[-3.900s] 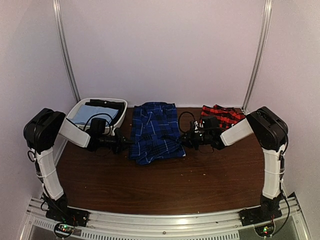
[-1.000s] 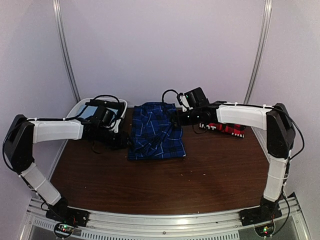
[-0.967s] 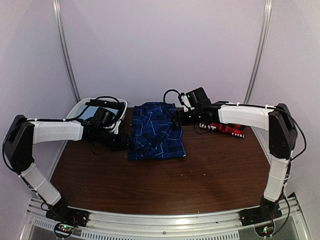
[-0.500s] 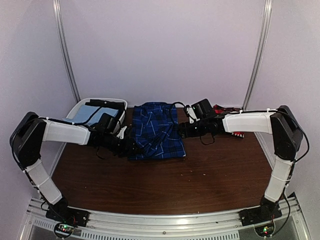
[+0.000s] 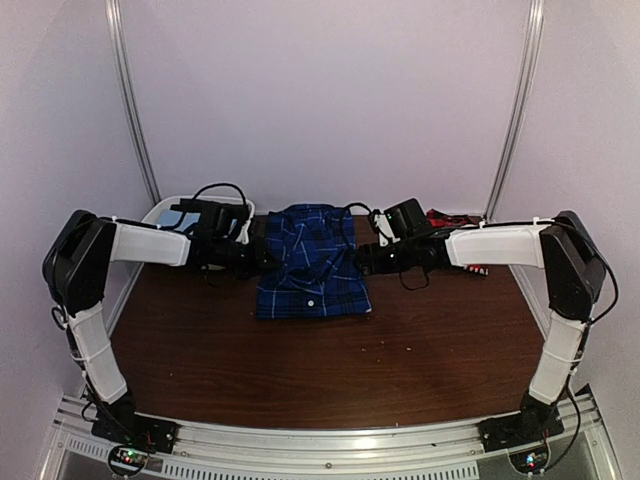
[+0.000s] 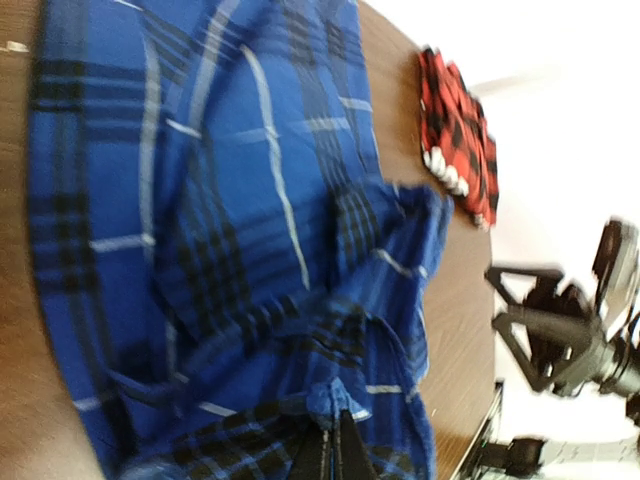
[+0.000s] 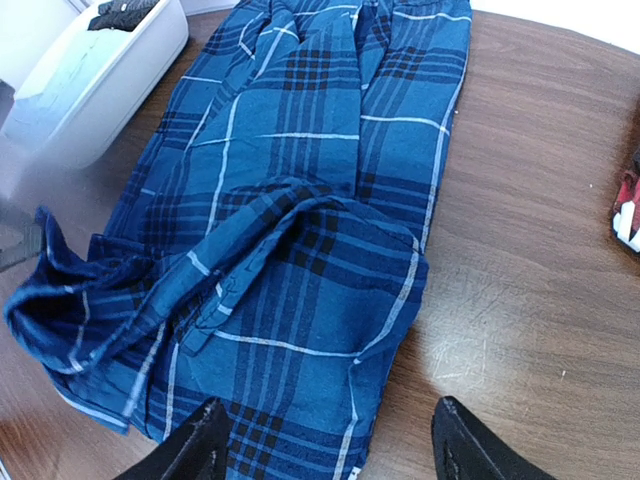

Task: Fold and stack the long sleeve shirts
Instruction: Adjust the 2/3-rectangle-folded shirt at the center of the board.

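The dark blue plaid long sleeve shirt (image 5: 312,268) lies in the middle of the table, partly folded. My left gripper (image 5: 264,258) is at its left edge, shut on a pinch of the blue cloth (image 6: 352,392), which is lifted into a peak. The left gripper (image 6: 335,458) shows its jaws pressed together. My right gripper (image 5: 358,258) hovers at the shirt's right edge. The right gripper (image 7: 330,462) stands open above the folded corner, holding nothing. The red-and-black long sleeve shirt (image 5: 452,222) lies at the back right, mostly hidden behind the right arm; its edge (image 7: 628,208) shows.
A white bin (image 5: 158,215) with light blue and black cloth stands at the back left, close behind the left arm; the same bin (image 7: 95,70) shows in the right wrist view. Bare brown table (image 5: 330,360) stretches in front of the shirt.
The left gripper has moved back along the shirt's left edge and shut on the blue cloth, lifting a fold. The right gripper has risen and opened.
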